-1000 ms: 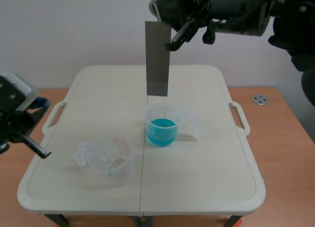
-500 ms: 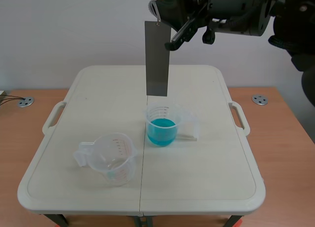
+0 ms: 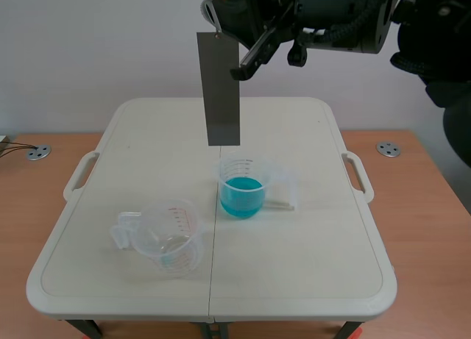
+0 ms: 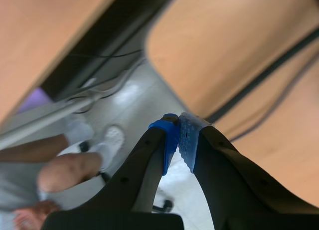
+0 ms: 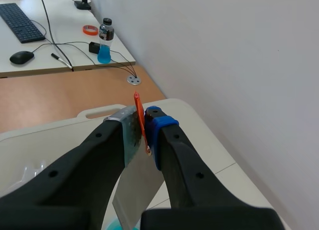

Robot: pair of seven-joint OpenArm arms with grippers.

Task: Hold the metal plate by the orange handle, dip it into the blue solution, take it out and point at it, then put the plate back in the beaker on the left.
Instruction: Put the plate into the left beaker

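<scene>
Count: one metal plate, two beakers, one table, two grippers
Plate: long, narrow, flat rectangle of dull grey metal (image 3: 218,89), plain-faced, hung upright by its top end
Handle: thin orange strip (image 5: 137,103) at the plate's top, pressed between the right fingers
Plate position: in the air over the table, lower edge above the blue-filled beaker, toward its left side and apart from its rim
Right gripper: (image 5: 141,125) raised across the top of the scene view, clamped on the orange strip
Left gripper: (image 4: 179,135) seen only in its own wrist view, blue pads (image 4: 169,140) pressed together on nothing, over the floor
Middle beaker: clear plastic, handled (image 3: 242,186), about half full of blue solution
Left beaker: clear plastic with red graduations (image 3: 163,236), near the table's front left
Table: cream folding top (image 3: 309,280), seam down the middle
</scene>
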